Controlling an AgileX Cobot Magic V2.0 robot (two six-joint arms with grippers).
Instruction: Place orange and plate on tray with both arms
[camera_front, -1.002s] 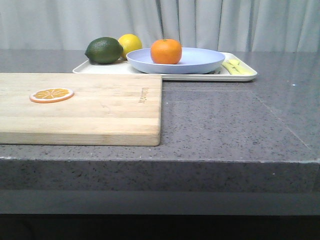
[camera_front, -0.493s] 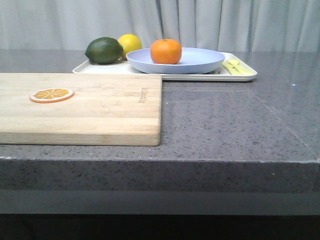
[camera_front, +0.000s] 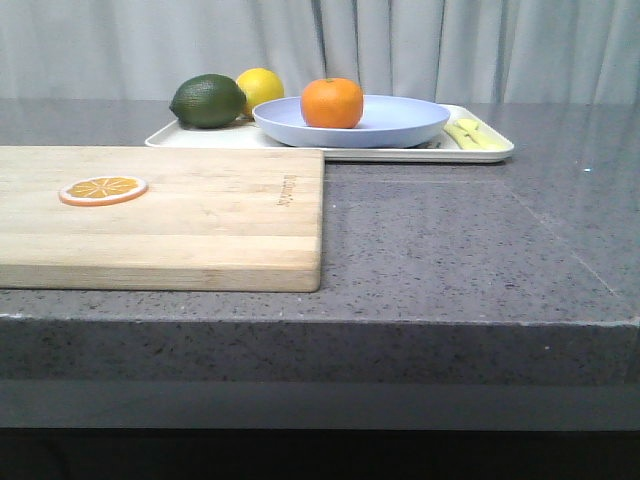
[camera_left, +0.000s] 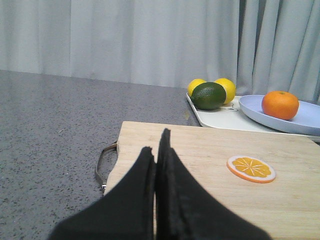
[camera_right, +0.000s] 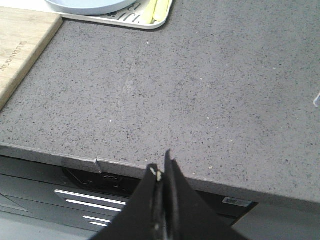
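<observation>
Grey speckled counter (camera_front: 450, 240), pale curtains behind. Orange (camera_front: 332, 103) sitting on lavender plate (camera_front: 400, 122), plate resting on cream tray (camera_front: 490, 152) at far side. Avocado (camera_front: 208, 101), lemon (camera_front: 262, 86) on tray's left end. Orange slice (camera_front: 103, 189) on wooden cutting board (camera_front: 200, 230). Left fingers (camera_left: 156, 150) clenched, empty, above board; right fingers (camera_right: 161, 172) clenched, empty, at counter's near edge.

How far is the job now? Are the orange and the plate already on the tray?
It looks done. The orange sits in the plate, and the plate rests on the tray. Nothing is in hand: the left gripper and the right gripper are both shut and empty, away from the tray. No step appears left.
</observation>
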